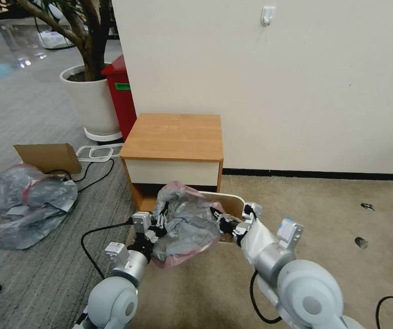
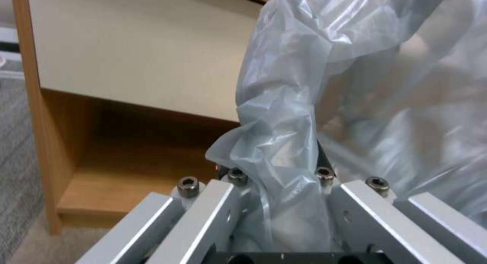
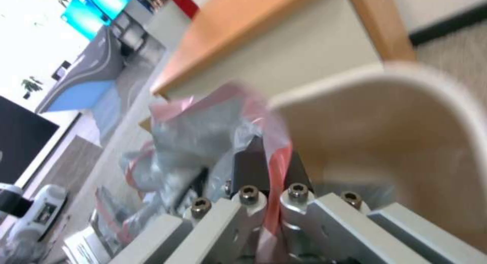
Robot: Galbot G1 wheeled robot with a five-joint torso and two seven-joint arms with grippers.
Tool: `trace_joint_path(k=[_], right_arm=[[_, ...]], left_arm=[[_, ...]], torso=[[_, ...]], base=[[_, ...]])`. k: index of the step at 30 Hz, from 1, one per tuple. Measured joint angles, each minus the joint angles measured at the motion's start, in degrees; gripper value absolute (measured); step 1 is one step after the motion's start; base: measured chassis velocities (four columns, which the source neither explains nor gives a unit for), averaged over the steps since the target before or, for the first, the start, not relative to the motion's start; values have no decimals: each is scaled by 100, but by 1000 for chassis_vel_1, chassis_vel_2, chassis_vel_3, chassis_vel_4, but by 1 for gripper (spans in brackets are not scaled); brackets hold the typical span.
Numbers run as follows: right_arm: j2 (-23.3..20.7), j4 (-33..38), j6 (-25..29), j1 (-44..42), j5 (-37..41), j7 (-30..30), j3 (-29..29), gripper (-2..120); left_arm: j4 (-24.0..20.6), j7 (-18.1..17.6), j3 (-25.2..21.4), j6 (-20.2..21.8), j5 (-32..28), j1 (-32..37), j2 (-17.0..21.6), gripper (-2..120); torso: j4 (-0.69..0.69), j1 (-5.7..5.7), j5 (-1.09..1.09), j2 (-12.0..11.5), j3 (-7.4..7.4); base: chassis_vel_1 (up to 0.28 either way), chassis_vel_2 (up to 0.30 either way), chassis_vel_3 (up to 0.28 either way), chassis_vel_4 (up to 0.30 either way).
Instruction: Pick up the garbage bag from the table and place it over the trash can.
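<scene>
While both arms reach forward in front of the small light-wood bedside counter (image 1: 173, 137) with its white drawer front, I have the thin translucent grey plastic garbage bag with the pink-red rim band (image 1: 185, 224) stretched between them, off the counter top and low before the cabinet's open lower shelf. My left tool (image 1: 158, 224) is clamped on a bunched fold of the grey film at the bag's left side; from the left wrist the plastic (image 2: 289, 142) rises straight out from between the closed fingers (image 2: 325, 176). My right tool (image 1: 221, 223) pinches the pink-red band at the bag's right side, and from the right wrist the band (image 3: 276, 169) runs down between its two dark fingers (image 3: 249, 169). Just beyond the right tool curves the rolled rim of the small cream-white plastic trash can (image 1: 233, 201), standing on the beige carpet before the counter's front edge; the bag covers its left part, while the right corner of the rim is bare (image 3: 406, 115). A heap of similar grey bags (image 1: 31, 205) lies on the striped floor well to the left.
</scene>
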Motion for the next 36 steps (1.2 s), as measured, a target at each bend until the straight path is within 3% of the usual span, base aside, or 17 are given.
trace_joint_path(k=[10,21,25,29,36], right_arm=[[-380,-187,-22,400,-165,-334,722,0],[-879,-858,-246,974,103,-356,918,0],[-1034,-868,-327,869,338,-364,1061,0],[-1251,-789,-472,639,769,-516,1431,0],[-1302,-705,-697,519,1245,-519,1758,2]], left_arm=[[-90,10,50,66,-35,62,-8,7],[-258,180,-6,67,-82,183,-29,7],[-290,194,-79,100,-299,179,-43,7],[-311,206,-209,249,-917,95,-80,7],[-275,209,-288,385,-1376,-16,-119,7]], torso=[[0,0,1,0,0],[1,-1,1,0,0],[0,-1,1,0,0],[0,0,-1,0,0],[-1,0,1,0,0]], base=[[0,0,0,0],[0,0,0,0],[0,0,0,0],[0,0,0,0],[0,0,0,0]])
